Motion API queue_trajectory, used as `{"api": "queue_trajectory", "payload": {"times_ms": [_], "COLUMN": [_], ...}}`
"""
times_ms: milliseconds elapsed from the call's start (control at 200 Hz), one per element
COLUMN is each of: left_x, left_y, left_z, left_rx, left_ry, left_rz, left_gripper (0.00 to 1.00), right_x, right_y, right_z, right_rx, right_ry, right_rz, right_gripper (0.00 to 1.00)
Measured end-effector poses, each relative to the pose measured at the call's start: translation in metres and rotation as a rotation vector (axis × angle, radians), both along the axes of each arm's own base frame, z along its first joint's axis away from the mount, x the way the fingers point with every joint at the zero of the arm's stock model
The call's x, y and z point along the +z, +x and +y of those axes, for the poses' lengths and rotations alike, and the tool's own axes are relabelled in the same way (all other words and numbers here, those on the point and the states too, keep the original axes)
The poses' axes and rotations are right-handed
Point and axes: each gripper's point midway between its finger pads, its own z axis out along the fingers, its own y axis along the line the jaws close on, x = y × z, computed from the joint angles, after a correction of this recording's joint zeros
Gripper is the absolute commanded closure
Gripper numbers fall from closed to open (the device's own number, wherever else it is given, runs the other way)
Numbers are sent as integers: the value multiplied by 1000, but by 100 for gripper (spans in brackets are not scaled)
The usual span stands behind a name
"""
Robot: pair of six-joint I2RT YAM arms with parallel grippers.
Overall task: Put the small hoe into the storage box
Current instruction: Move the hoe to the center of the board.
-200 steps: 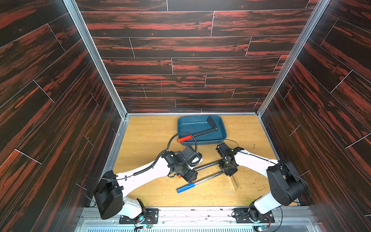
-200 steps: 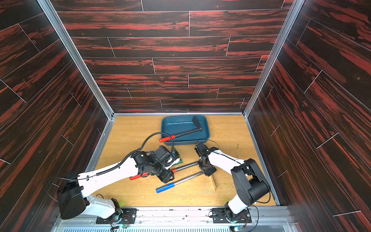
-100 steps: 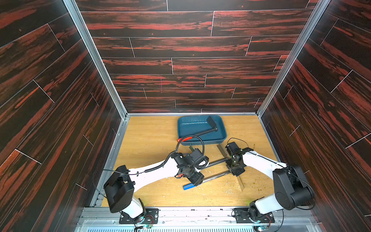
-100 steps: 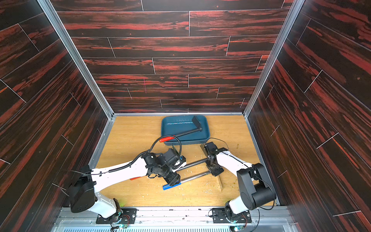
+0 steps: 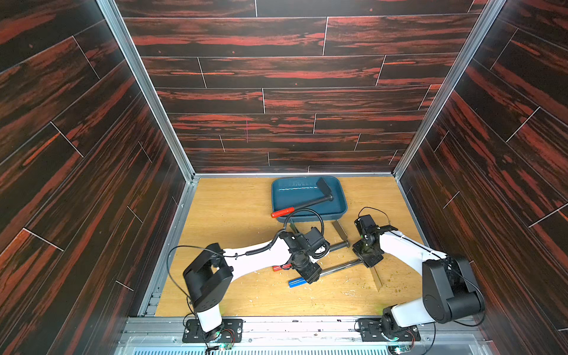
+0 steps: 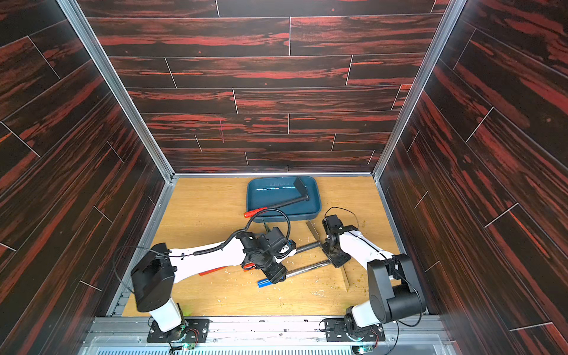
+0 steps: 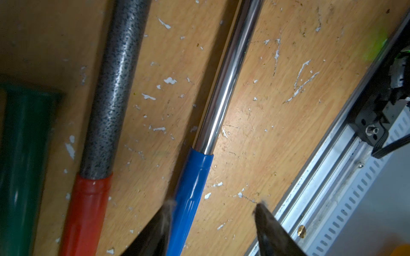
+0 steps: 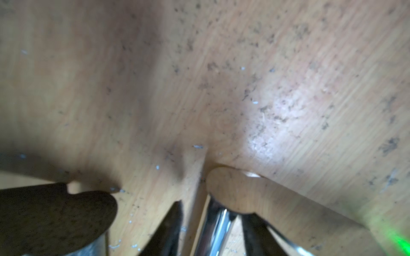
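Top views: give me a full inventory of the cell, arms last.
storage box: one, teal-blue, far centre of table.
dark-shaft hoe: one, red grip, lying in the box, grip over near rim.
speckled-shaft hoe: one, red grip, on table under left arm.
blue-grip hoe: one, chrome shaft, on table between arms.
green-handled tool: one, mostly hidden.
table: one, light wood.
left gripper: open, above blue grip.
right gripper: open, around chrome shaft.

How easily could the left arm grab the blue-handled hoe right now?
Probably easily: the left pincer hangs open over the blue-handled hoe, whose blue grip lies below the jaws. The red-handled hoe alongside sits outside them, so nothing seems to be in the way.
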Motion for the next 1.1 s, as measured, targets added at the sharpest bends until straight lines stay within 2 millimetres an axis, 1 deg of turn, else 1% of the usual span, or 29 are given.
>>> {"api": "queue_trajectory", "payload": {"times_ms": [220, 346, 411, 666, 887, 987, 1097], "left_x": [-16, -22, -24, -38, -48, -48, -48], "left_y": [-3, -4, -3, 0, 2, 5, 8], "left_z": [0, 0, 1, 1, 3, 2, 1], "left_rx": [-14, -22, -25, -33, -41, -39, -36], "left_ry": [34, 46, 52, 79, 105, 109, 111], "left_rz": [22, 26, 26, 14, 6, -14, -36], "left_gripper": [38, 38, 38, 40, 41, 42, 43], "right_x": [22, 35, 41, 77, 104, 111, 113], "right_y": [10, 16, 18, 31, 34, 36, 37], "right_z": [2, 6, 8, 19, 25, 28, 31], "right_rx": [70, 111, 142, 279, 357, 377, 390], "right_ry": [6, 17, 24, 55, 68, 77, 89], "right_rz": [-75, -122, -146, -282, -383, -402, -411], "right_gripper": [34, 31, 27, 15, 15, 15, 15]}}
